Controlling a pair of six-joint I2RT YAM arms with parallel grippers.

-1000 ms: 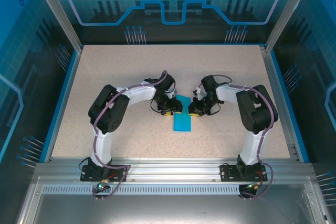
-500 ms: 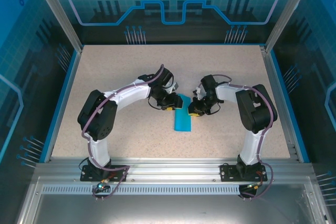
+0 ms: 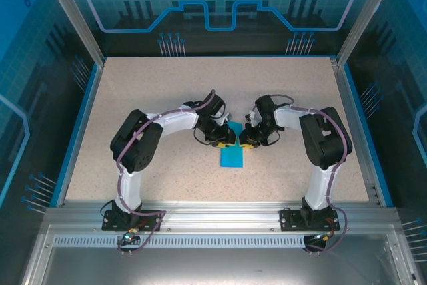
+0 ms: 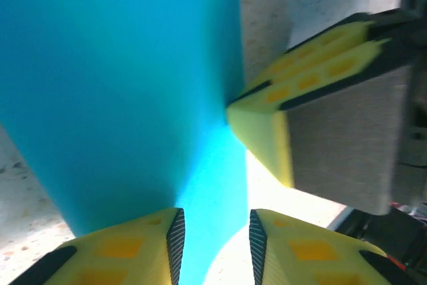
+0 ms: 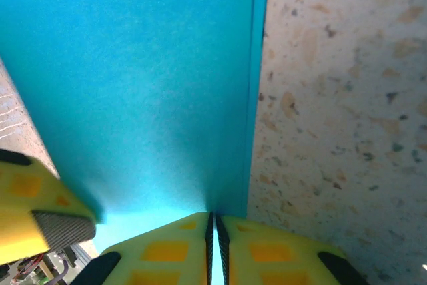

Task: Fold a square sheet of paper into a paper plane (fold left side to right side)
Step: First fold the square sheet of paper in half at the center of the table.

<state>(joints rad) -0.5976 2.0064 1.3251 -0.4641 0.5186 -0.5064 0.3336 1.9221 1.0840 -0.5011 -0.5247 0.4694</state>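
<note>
With right gripper (image 5: 212, 225) clamped on edge of the square sheet of paper (image 5: 133, 85), with left gripper (image 4: 213, 238) jaws apart around same sheet; lies at centre of top view, on speckled table (image 3: 153, 91), between both grippers

The desk (image 3: 167, 91) was a beige speckled top with a blue rim, pretty plain. The cyan-blue sheet of paper (image 3: 232, 157) sat on it as a folded strip, a little way beyond the metal rail (image 3: 220, 213), about level with the rail's middle. Up close its long edge ran straight across the speckles.
</note>
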